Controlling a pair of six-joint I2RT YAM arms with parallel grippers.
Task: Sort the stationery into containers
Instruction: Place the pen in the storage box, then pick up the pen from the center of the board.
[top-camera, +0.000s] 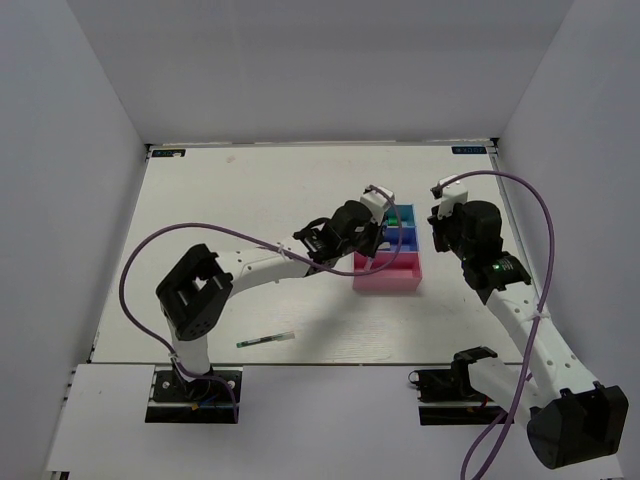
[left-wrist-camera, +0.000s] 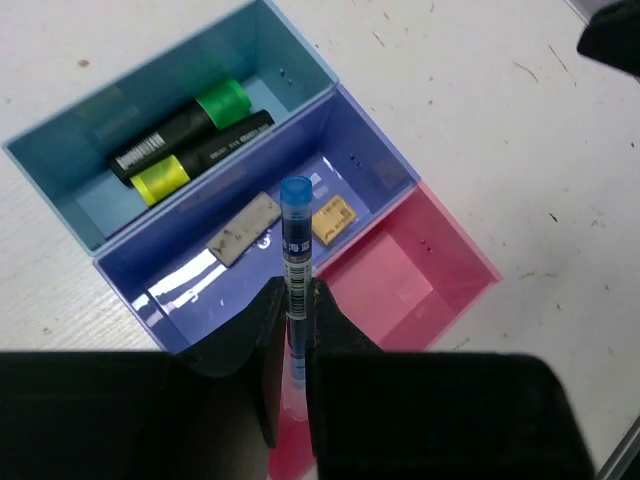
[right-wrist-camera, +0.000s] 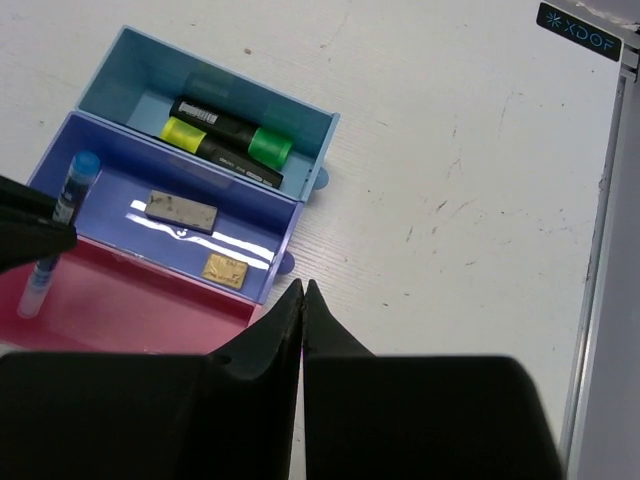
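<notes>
- While the top view takes in the whole surface (top-camera: 250, 200), the left hand (top-camera: 385, 230) hangs over the row of three trays right of centre. The right hand (top-camera: 441, 232) hovers just off the row's right side. One thin pen (top-camera: 265, 340) lies alone near the front edge, unsorted.
- From the left wrist, the left hand pinches a blue-capped pen (left-wrist-camera: 296, 225) narrowly, its lower end over the pink tray (left-wrist-camera: 410, 285), which looks bare.
- Next door, the dark blue tray (left-wrist-camera: 385, 160) holds a grey eraser (left-wrist-camera: 243, 228) and a tan eraser (left-wrist-camera: 333, 220). The light blue tray (left-wrist-camera: 300, 50) holds a green-capped highlighter (left-wrist-camera: 222, 103) and a yellow-capped highlighter (left-wrist-camera: 160, 178).
- From the right wrist, the right hand is closed tight on nothing, above bare surface beside the trays.
- Highlighters and erasers seem sorted. The held pen needs releasing, and the pen at the front edge needs fetching.
</notes>
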